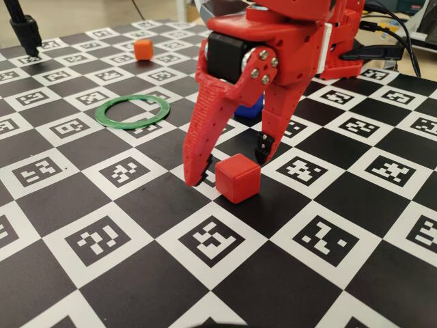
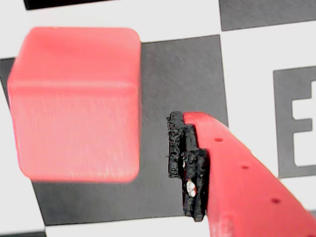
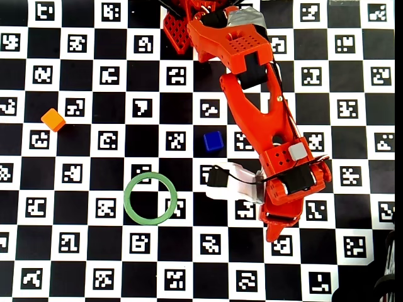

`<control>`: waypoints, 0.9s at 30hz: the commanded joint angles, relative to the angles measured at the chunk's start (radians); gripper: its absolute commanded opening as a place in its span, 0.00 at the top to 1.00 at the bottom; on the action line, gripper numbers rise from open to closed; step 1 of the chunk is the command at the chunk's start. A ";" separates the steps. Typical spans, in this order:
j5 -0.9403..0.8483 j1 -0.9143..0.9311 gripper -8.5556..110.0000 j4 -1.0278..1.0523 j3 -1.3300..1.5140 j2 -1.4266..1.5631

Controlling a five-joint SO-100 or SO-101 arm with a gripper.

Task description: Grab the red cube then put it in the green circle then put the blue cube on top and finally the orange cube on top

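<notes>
- Fixed view: your end effector is down at the tabletop with its jaws spread wide, one tip on each side of the red cube. The cube rests on the checkered surface between the tips, nearer the camera, and neither finger clamps it. The green circle lies flat and empty well to the left and farther back. The orange cube sits beyond it near the far edge. You see only a sliver of the blue cube behind the arm.
- Wrist view: the red cube fills the left side, sitting on a dark square. The padded finger stands to its right with a clear gap of board between them.
- Overhead view: the arm hides the red cube here. The blue cube sits just left of the arm, the green circle lies below and left of it, and the orange cube is far off toward the left edge.
</notes>
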 commanded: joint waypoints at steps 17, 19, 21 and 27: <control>-0.020 0.025 0.59 -0.055 -0.023 0.020; -0.020 0.025 0.60 -0.055 -0.021 0.018; -0.020 0.025 0.62 -0.057 -0.018 0.017; -0.026 0.025 0.74 -0.063 -0.011 0.017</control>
